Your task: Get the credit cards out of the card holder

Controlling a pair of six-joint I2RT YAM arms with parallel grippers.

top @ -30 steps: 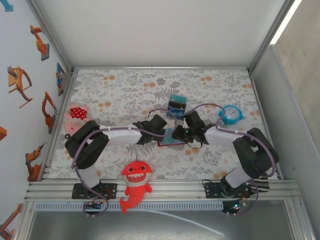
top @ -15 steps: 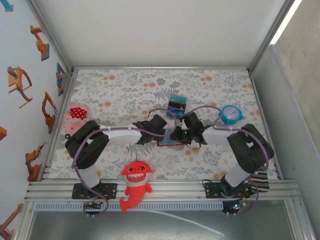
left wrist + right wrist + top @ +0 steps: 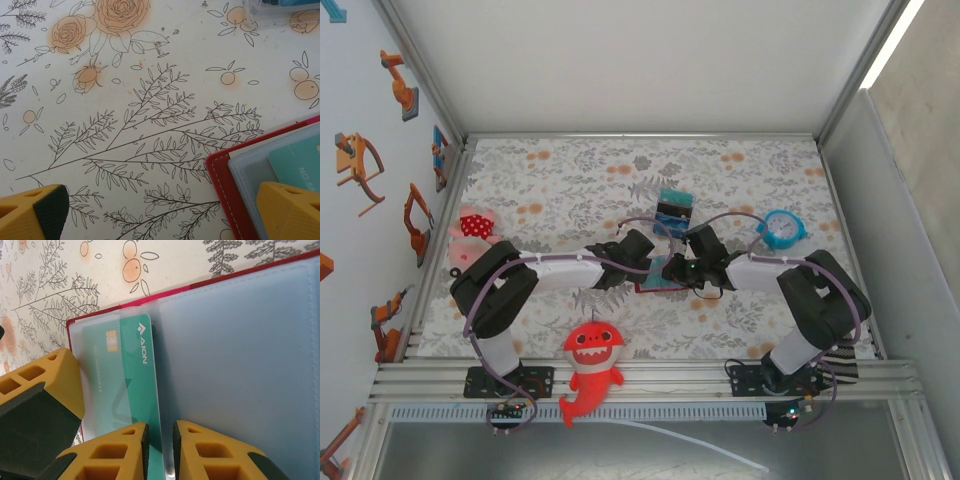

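Since the earlier frame the right arm's elbow has been folded inward. The card holder lies open on the tabletop, pinned at a corner by one of the wide-spread left fingers so that sliding is prevented. The right fingers are set nearly together astride the edge of the sleeved credit card; whether it is gripped cannot be told.
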